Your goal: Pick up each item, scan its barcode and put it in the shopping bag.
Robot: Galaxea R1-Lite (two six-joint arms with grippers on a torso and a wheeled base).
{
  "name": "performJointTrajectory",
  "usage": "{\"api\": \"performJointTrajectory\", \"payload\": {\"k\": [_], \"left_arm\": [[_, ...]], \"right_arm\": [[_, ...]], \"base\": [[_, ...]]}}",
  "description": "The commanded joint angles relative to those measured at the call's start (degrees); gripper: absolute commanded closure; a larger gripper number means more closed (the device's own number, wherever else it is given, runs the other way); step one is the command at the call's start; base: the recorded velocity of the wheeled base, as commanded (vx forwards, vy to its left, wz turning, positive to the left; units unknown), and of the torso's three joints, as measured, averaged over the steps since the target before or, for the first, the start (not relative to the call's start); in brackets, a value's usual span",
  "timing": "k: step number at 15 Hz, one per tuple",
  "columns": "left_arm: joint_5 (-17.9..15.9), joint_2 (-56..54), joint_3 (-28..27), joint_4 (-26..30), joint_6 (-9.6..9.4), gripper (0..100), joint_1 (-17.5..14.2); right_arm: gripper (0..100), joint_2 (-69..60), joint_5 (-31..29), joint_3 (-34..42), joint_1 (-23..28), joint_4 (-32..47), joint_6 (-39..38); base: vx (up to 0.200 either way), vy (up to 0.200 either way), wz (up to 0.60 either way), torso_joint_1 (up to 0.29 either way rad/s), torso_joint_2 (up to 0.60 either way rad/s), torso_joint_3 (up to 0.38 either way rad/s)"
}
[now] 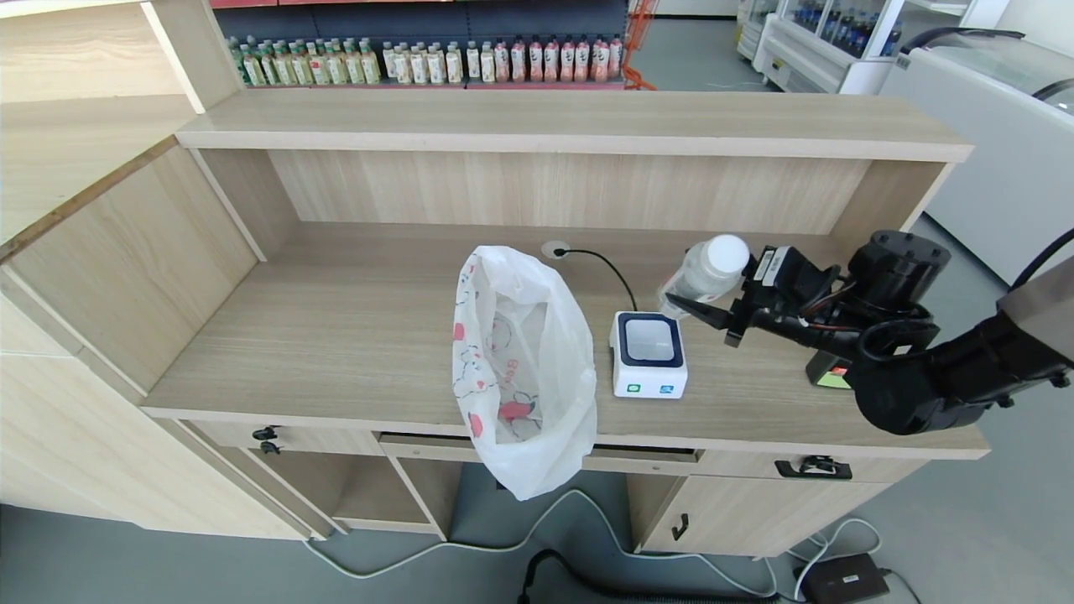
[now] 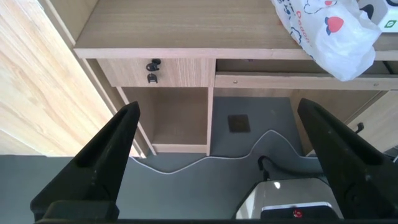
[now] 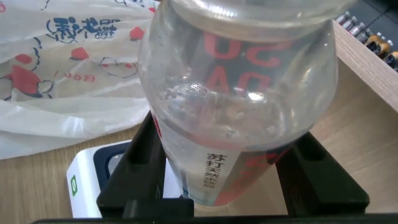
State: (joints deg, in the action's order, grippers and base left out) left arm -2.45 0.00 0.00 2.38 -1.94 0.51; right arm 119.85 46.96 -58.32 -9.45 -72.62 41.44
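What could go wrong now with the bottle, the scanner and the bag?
1. The smooth clear bottle in the right tool may slip when it is turned toward the scanner.
2. The shopping bag sags over the counter edge; the bottle's weight could perhaps drag it off.

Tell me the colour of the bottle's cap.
White cap on the bottle; head view shows it best.

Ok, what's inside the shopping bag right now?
Inside the shopping bag only its own printed plastic shows, no item. Its bottom sags over the counter edge, hidden by folds.
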Motion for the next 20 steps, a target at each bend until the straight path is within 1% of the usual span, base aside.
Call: {"api": "performJointTrajectory", "payload": {"k": [1,8,10,12,20], "left_arm": [[-0.01,0.09,0.0,0.0,0.0,0,0.02],[-0.01,0.09,0.0,0.0,0.0,0,0.02],[-0.01,0.09,0.0,0.0,0.0,0,0.02],[-0.01,0.09,0.0,0.0,0.0,0,0.02],[-0.01,0.09,0.0,0.0,0.09,0,0.02]], "right_arm": [[100,0.65,0.06,-0.39,-0.13,-0.07,0.05],[100,3.03,-0.02,-2.41,-1.98,-0.15,0.22],[100,5.57,0.06,-3.99,-1.98,-2.79,0.05],[100,6.8,-0.02,-4.35,-1.98,-3.49,0.05],[100,8.83,-0.2,-7.95,-2.94,-3.23,-0.13]], "base": [[0.0,0.0,0.0,0.0,0.0,0.0],[0.0,0.0,0.0,0.0,0.0,0.0],[0.0,0.0,0.0,0.0,0.0,0.0],[0.0,0.0,0.0,0.0,0.0,0.0],[0.0,0.0,0.0,0.0,0.0,0.0]]}}
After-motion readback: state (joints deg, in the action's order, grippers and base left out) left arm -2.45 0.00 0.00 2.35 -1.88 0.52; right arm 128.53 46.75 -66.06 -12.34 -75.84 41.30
